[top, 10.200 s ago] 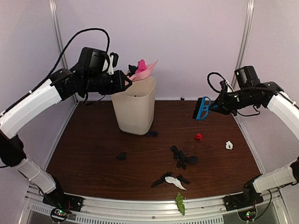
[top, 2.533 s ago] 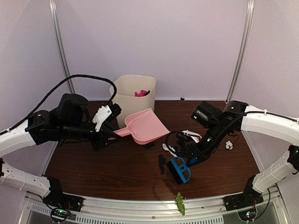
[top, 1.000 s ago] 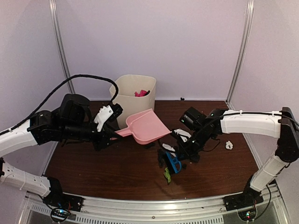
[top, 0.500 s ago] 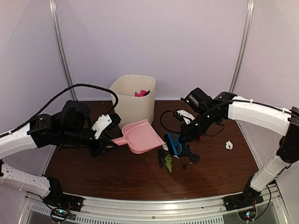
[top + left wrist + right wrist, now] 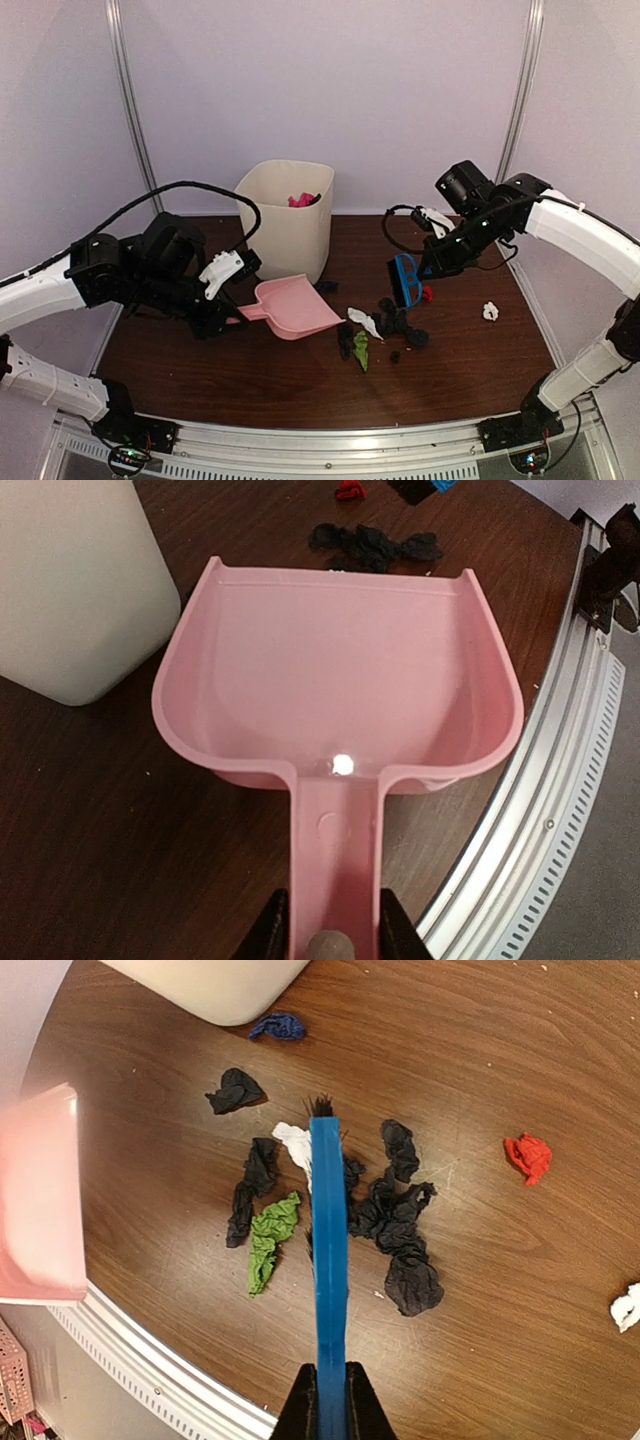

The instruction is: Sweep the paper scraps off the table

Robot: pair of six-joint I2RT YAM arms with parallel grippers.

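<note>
The table [image 5: 250, 385] carries a cream bin [image 5: 290, 225] at upper centre of the top view. The left gripper [image 5: 330, 932] pinches the handle of the pink dustpan [image 5: 295, 308], long axis left-to-right, mouth facing right. The right gripper [image 5: 329, 1400] is clamped on the blue brush [image 5: 329, 1220], long axis up the wrist frame, bristles over the paper scraps [image 5: 385, 325] clustered mid-table just right of the pan.

Lab test booth — plain walls [image 5: 330, 90], railed table [image 5: 250, 385] (aluminium posts [image 5: 132, 100]).
</note>
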